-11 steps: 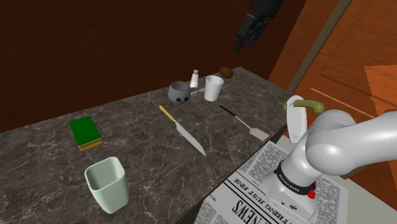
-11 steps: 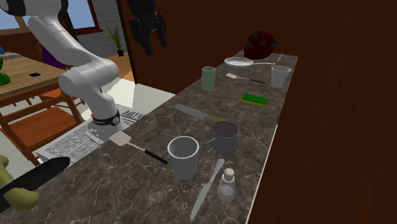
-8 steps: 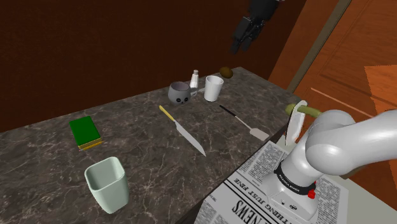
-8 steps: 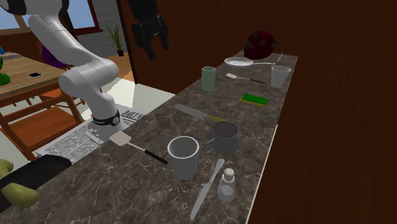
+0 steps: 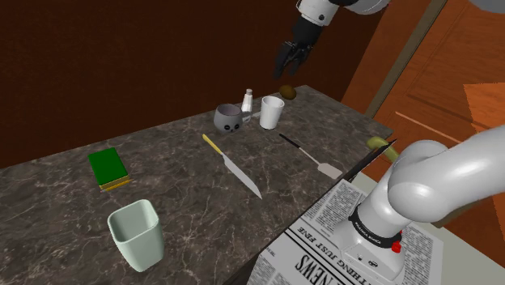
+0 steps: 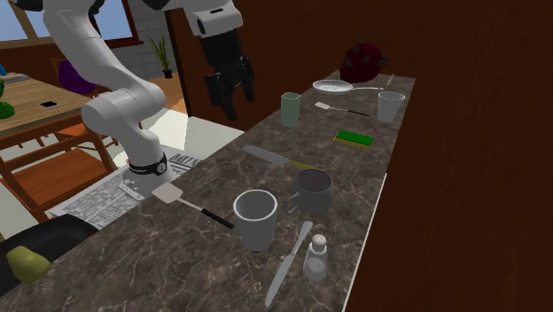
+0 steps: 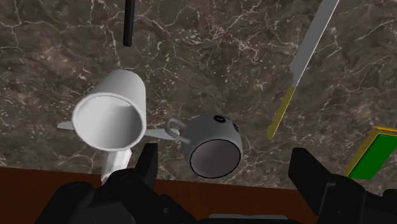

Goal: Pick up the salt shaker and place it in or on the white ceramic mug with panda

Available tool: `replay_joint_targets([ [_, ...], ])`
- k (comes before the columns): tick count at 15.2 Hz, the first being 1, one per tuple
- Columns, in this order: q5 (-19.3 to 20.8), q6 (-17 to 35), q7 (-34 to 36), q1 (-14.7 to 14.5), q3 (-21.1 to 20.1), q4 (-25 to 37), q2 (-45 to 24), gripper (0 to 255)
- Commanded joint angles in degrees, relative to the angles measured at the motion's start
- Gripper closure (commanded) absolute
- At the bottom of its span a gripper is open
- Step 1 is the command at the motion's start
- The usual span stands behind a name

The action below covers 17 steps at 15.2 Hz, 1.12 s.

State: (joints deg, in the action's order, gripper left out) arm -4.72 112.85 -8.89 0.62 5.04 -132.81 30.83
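The salt shaker (image 5: 248, 100) is small and white with a grey cap, standing near the counter's far edge beside the grey panda-face mug (image 5: 229, 117). In the second exterior view the shaker (image 6: 315, 257) stands near the mug (image 6: 313, 191). My black gripper (image 5: 286, 63) hangs open in the air above that end of the counter, touching nothing. From the wrist, the mug (image 7: 215, 145) lies just ahead of the gripper (image 7: 229, 173), whose fingers stand wide apart. The shaker (image 7: 115, 163) peeks out behind a white cup (image 7: 111, 118).
A white cup (image 5: 271, 112) stands right beside the mug. A yellow-handled knife (image 5: 233, 166), a spatula (image 5: 307, 155), a green sponge (image 5: 108, 168) and a pale green cup (image 5: 137, 235) lie across the marble counter (image 5: 178, 194). A butter knife (image 6: 288, 263) lies by the shaker.
The gripper has come down and moved toward the shoulder view's left, closer to the mug and shaker. Its fingers stay open. A blade-like thing beside the stand has tipped over.
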Motion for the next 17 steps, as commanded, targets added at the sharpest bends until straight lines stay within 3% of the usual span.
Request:
replay_joint_targets([
  [1, -0.1, 3.2, -1.2, 0.3, 1.1, 0.3, -3.3, 0],
  [9, -3.0, 14.0, -5.9, 0.7, 4.9, 4.9, -18.4, 0],
  [17, -9.3, 20.8, -12.0, 1.8, 7.5, 14.4, -35.1, 0],
])
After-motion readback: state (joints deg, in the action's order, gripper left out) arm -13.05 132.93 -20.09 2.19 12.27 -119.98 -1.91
